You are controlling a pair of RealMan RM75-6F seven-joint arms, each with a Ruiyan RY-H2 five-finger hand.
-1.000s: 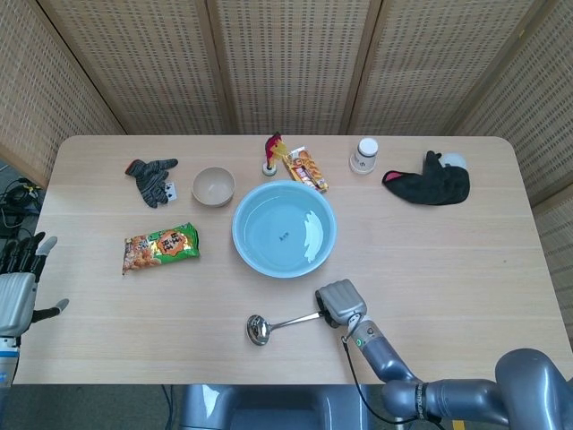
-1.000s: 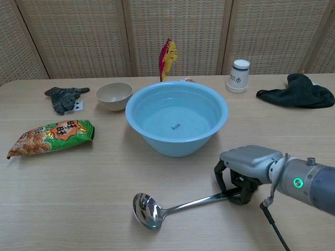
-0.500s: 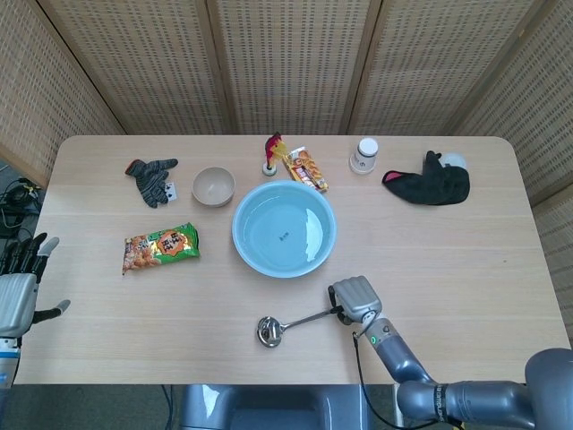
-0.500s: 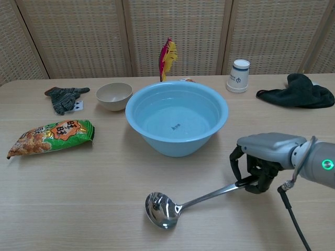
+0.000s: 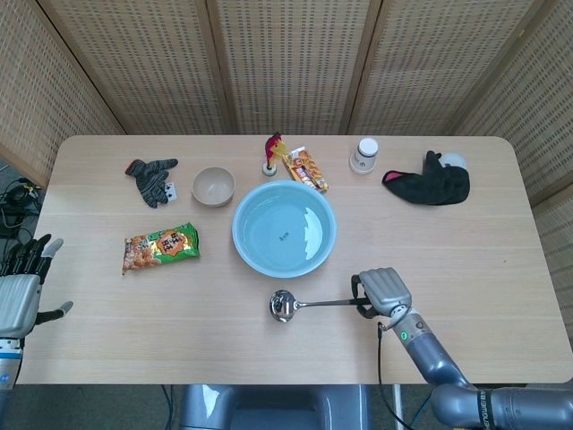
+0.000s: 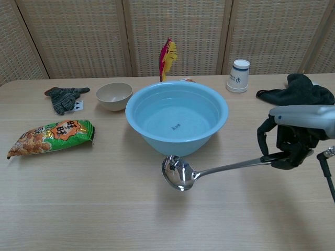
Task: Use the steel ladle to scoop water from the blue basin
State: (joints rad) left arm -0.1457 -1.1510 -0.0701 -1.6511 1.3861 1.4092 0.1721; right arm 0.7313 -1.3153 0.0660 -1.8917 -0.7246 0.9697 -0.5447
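The blue basin (image 5: 284,227) (image 6: 177,121) holds clear water and sits mid-table. My right hand (image 5: 381,290) (image 6: 294,137) grips the handle end of the steel ladle (image 5: 313,304) (image 6: 209,170) and holds it raised off the table. The ladle's bowl (image 6: 178,172) hangs just in front of the basin's near wall, outside it. My left hand (image 5: 20,288) rests off the table's left edge, fingers spread, holding nothing; the chest view does not show it.
A snack bag (image 5: 160,247) lies left of the basin. A beige bowl (image 5: 213,186), a dark glove (image 5: 151,177), a feathered toy (image 6: 167,58), a snack packet (image 5: 305,168), a white cup (image 5: 363,155) and a black cloth (image 5: 429,185) line the far side.
My right hand has lifted the ladle off the table and carried it rightward and toward the basin; the ladle's bowl now hangs near the basin's front wall. The left hand is unchanged.
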